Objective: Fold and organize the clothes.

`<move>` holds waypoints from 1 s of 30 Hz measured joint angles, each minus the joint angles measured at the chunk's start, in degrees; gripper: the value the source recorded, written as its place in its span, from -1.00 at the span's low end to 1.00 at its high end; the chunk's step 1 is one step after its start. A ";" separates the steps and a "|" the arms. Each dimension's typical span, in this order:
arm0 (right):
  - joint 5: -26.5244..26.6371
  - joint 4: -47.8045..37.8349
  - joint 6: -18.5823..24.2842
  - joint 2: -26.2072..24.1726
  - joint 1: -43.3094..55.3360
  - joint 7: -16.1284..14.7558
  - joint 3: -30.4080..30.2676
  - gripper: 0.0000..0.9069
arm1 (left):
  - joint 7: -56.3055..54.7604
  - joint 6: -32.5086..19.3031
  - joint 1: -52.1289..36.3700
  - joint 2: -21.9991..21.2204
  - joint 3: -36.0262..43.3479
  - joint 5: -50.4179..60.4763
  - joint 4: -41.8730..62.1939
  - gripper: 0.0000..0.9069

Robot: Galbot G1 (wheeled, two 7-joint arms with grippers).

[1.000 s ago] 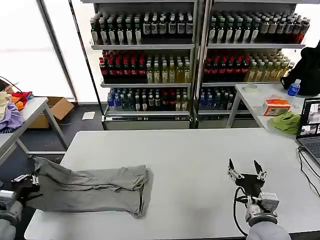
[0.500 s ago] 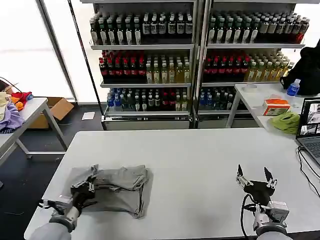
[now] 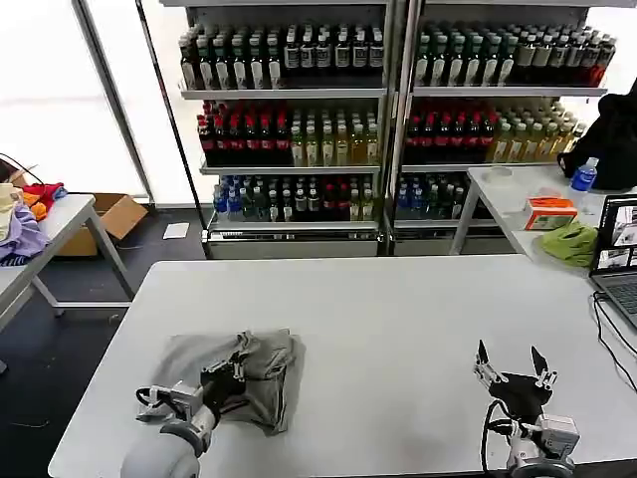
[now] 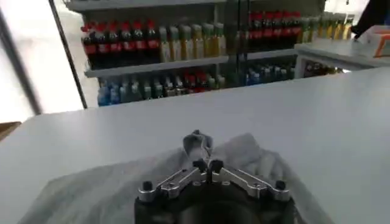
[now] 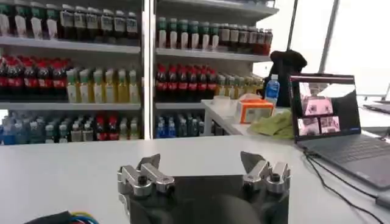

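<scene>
A light grey T-shirt (image 3: 264, 370) lies bunched and partly folded on the white table (image 3: 398, 309) at its front left. My left gripper (image 3: 227, 377) is over the shirt's near part, shut on a pinch of its grey cloth (image 4: 198, 143), which stands up between the fingertips in the left wrist view. The gripper (image 4: 207, 165) holds that fold low against the rest of the shirt (image 4: 256, 159). My right gripper (image 3: 512, 361) hovers open over bare table at the front right, nothing between its fingers (image 5: 148, 167).
Drink shelves (image 3: 388, 110) stand behind the table. A side table (image 3: 518, 194) at the right carries an orange box (image 3: 549, 212), a lime-green cloth (image 3: 570, 242) and a laptop (image 3: 617, 249). Another table with coloured garments (image 3: 25, 214) is at the far left.
My left gripper has carried the shirt's left end rightward across the shirt, folding the long spread garment into a compact bundle. The right gripper has drifted slightly toward the table's front.
</scene>
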 measured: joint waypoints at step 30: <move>-1.06 -0.76 0.66 0.14 -0.38 -0.14 -1.43 1.00 | -1.44 -0.48 -4.88 -6.05 6.18 -5.40 3.57 1.00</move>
